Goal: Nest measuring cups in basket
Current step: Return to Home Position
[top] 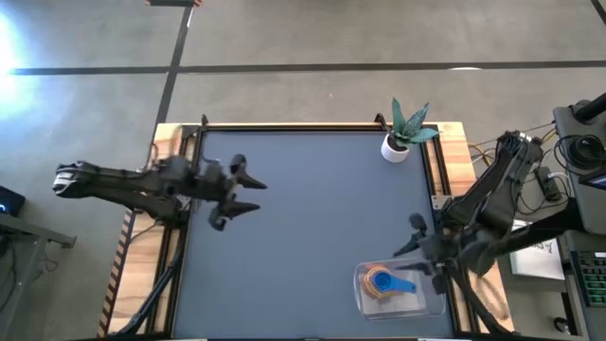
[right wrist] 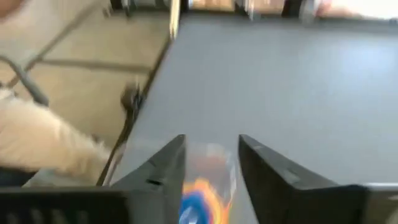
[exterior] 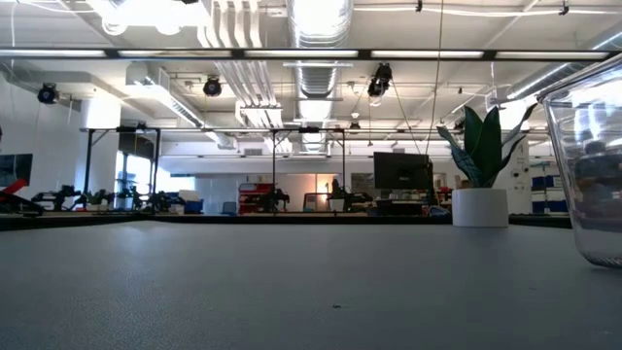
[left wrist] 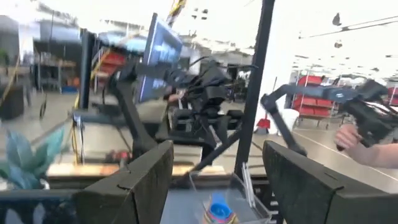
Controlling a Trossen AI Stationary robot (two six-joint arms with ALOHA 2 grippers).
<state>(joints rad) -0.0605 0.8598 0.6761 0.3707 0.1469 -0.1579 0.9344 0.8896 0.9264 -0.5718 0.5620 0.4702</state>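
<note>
By the right edge of the table (top: 312, 246) the basket (top: 429, 302) holds the measuring cups (top: 384, 282). The right gripper (top: 410, 237), closing, hangs just beside it; potted plant (top: 398, 142) well apart; left gripper (top: 260, 196) spread opposite.

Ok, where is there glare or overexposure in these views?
High view: a glare patch at the left edge, table evenly lit. Low view: bright ceiling lights, glints on the basket. Left wrist view: room washed out white beyond the left gripper.
</note>
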